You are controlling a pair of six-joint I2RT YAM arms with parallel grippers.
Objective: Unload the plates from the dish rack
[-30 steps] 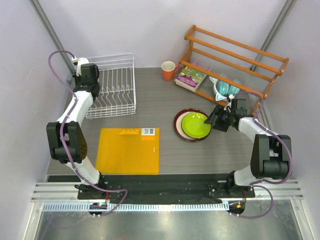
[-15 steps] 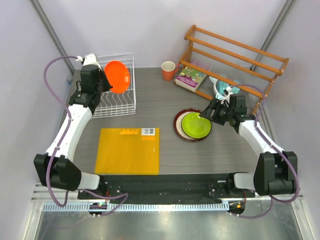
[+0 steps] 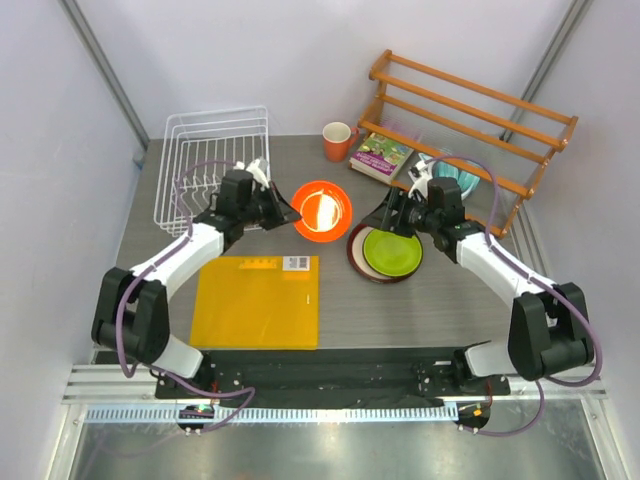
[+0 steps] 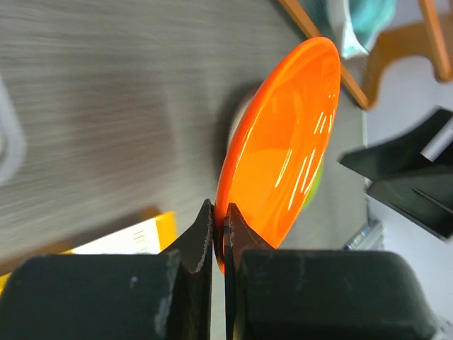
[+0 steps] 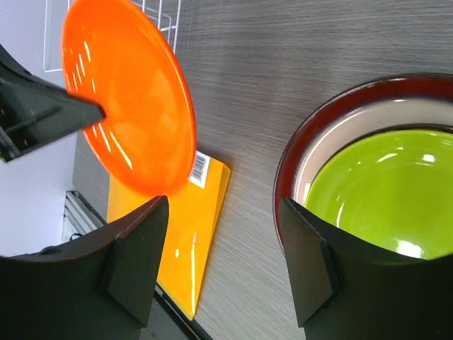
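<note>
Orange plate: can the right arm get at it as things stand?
Probably yes: the open right gripper faces the orange plate, which the left gripper holds by its rim, and nothing stands between them.

No legible text anywhere. The flat yellow-orange plastic sheet (image 3: 258,301) at near centre carried a white barcode sticker (image 3: 296,263) on its far right corner, with digits too small to read. The green-covered book (image 3: 381,157) at far right had cover print, all of it unreadable blur.
</note>
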